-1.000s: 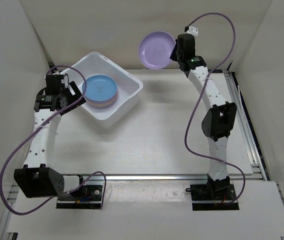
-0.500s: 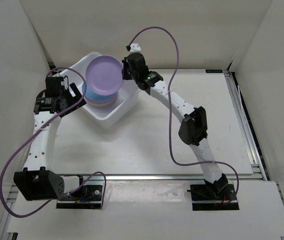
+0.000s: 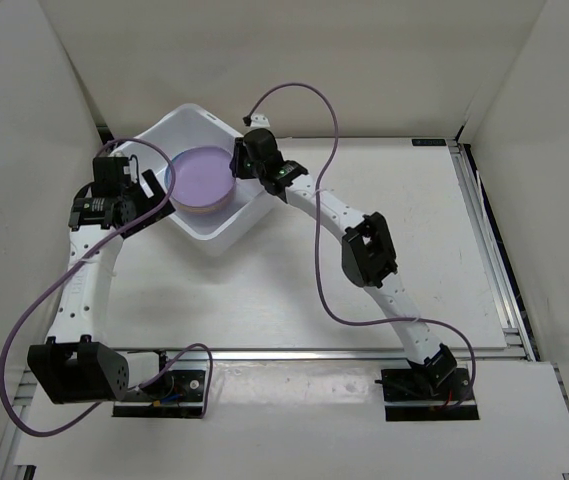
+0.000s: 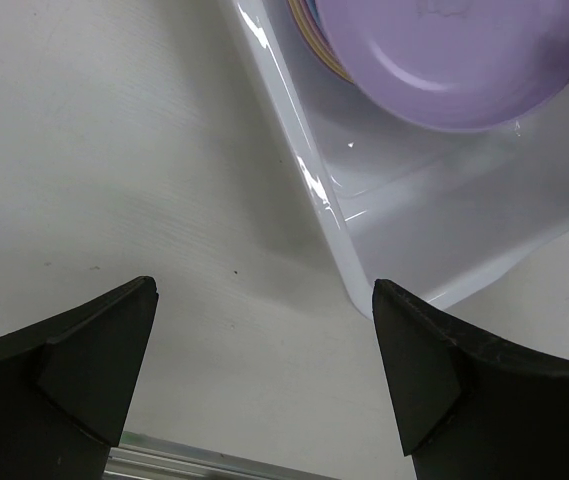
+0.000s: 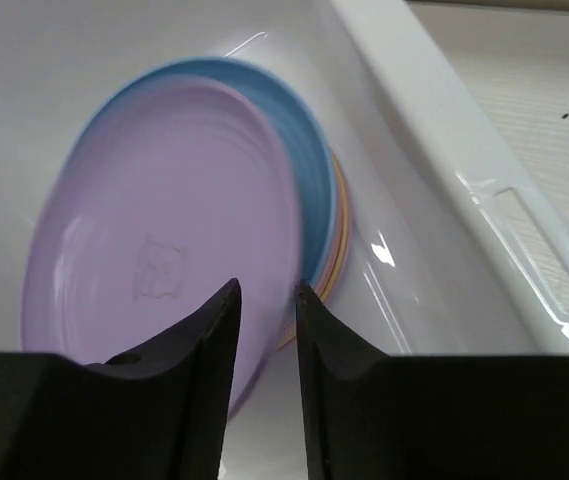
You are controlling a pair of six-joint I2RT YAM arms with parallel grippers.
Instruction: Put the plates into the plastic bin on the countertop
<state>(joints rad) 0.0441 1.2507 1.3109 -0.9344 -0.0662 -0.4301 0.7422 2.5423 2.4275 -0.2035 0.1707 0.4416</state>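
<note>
The bin (image 3: 247,208), a glossy white plastic tub with rounded corners and a rolled rim, is sitting skewed on the bench (image 3: 294,290). The bench's flat white surface is spreading wide to the right of the bin and on its near side. Inside the bin a stack of plates (image 5: 336,240) is lying flat, showing blue, pink and orange edges and leaving a strip of floor along the bin's walls. The purple plate (image 3: 202,175), round, shallow and matte, is tilting over that stack. The right arm (image 3: 364,250) is reaching in a long arc across the bin's right wall. The right tool (image 5: 264,300) is releasing the purple plate's rim from opening fingers. The left tool (image 4: 264,290) is hanging just outside the bin's left wall, above the bench, with fingers spread wide and gripping nothing.
</note>
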